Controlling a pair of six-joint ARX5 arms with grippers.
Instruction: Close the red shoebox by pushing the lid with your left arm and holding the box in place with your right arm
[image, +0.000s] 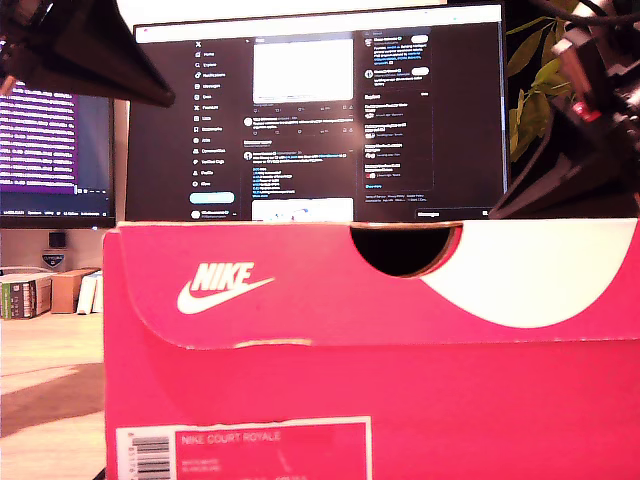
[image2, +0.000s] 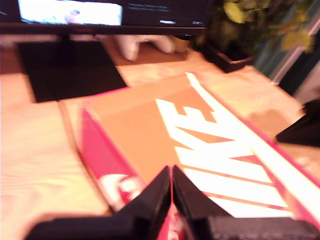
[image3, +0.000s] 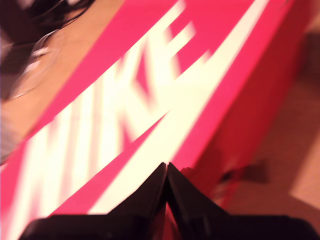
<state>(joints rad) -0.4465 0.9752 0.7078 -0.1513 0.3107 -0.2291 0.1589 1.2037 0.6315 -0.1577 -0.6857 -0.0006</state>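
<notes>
Exterior view: a red Nike shoebox (image: 400, 400) fills the lower frame, its lid (image: 300, 285) lying down over the box, a half-round finger notch (image: 405, 250) cut in the lid's front edge. A white label (image: 245, 448) sits low on the box front. Behind stands a dark monitor (image: 315, 110). One dark arm (image: 80, 50) shows at the exterior view's upper left and another (image: 575, 140) at its upper right; which is which cannot be told here.

First wrist view: my first gripper (image2: 171, 186) has its jaws pressed together, holding nothing, and hangs just above the shoebox lid (image2: 210, 145), whose white lettering stretches away ahead of the gripper. The wooden table (image2: 40, 155) lies beside the box.

Second wrist view: my second gripper (image3: 166, 182) is likewise closed and empty, just above the blurred red lid (image3: 125, 110), near its long edge, with the table (image3: 285, 150) beyond that edge.
</notes>
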